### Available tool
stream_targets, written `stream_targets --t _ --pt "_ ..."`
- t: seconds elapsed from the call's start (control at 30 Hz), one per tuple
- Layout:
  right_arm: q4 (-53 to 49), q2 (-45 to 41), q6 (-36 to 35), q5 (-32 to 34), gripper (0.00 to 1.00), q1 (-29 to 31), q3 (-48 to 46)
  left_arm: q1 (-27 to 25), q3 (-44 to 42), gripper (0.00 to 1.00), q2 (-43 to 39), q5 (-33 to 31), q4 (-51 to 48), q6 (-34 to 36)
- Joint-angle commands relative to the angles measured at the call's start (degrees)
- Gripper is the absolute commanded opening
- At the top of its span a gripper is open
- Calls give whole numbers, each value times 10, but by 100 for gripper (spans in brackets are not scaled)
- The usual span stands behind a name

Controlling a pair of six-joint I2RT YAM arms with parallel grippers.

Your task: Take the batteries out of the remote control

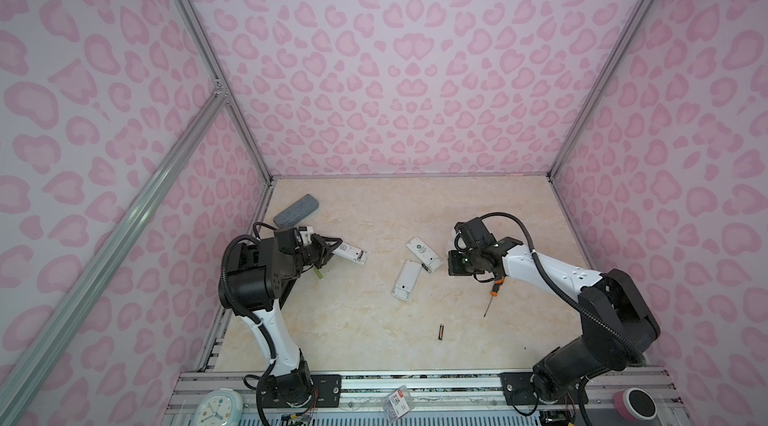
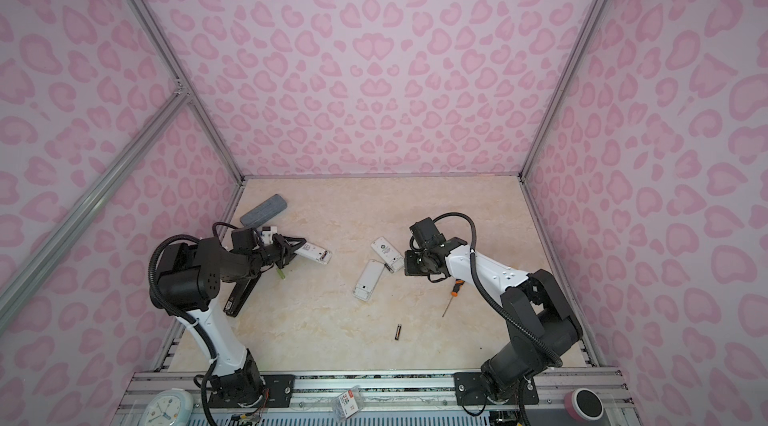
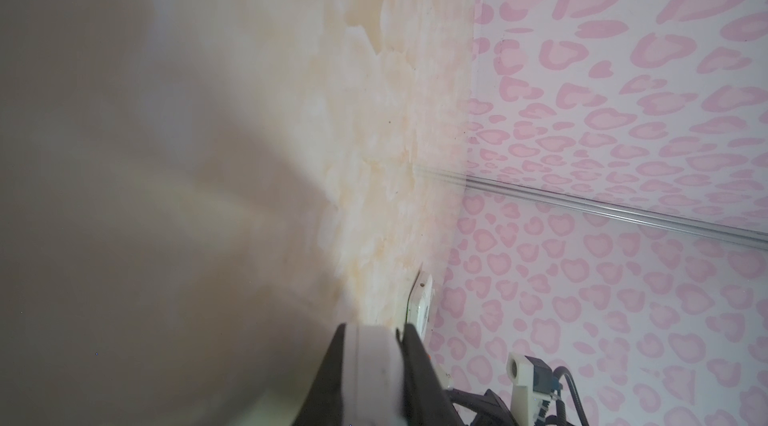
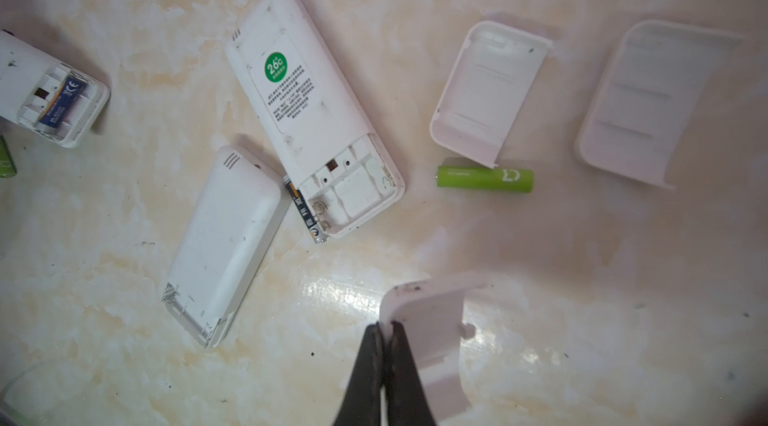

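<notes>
The right gripper (image 4: 384,326) has its jaws pressed together on the edge of a white cover plate (image 4: 432,332). Below it, mid-table, a white remote with a green sticker (image 4: 307,99) lies back up on the marbled table (image 4: 582,278), its battery bay open and bare. A dark battery (image 4: 305,212) lies along its side, next to a plain white remote (image 4: 226,245). To the right, a green battery (image 4: 484,177) lies just beside a loose cover plate (image 4: 488,91), with a larger-looking plate (image 4: 648,99) beyond.

On the left, the left gripper (image 3: 374,330) is clamped on a third remote (image 1: 353,253). Its open bay holds a blue-labelled battery (image 4: 62,99). A second green battery (image 1: 318,274) lies on the table just beside that gripper.

Nearer the front, a lone dark battery (image 1: 440,331) lies well apart from the rest. An orange-and-black screwdriver (image 1: 493,293) lies to its right, and a grey oblong case (image 1: 296,210) lies at the far left.
</notes>
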Motion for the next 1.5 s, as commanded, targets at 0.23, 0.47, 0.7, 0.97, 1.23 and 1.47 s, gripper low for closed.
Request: stream_targets --t 0.23,0.47,0.7,0.97,1.23,1.47 --pt "-70 34 -54 62 0 6 16 -33 3 3 -43 -36 -44 40" --pt "-91 90 -78 95 0 10 43 -88 14 3 -62 -31 -92 72" --pt "-108 112 -88 139 10 18 61 -148 4 3 -40 -41 -103 83" --pt "-105 103 -83 136 30 20 58 -159 -3 9 -20 -61 -112 95" --pt "-107 51 -60 131 40 10 45 -129 15 26 -37 -81 -147 118" --pt "-120 -4 -30 101 47 -50 -3 -105 50 43 -54 -99 -230 169"
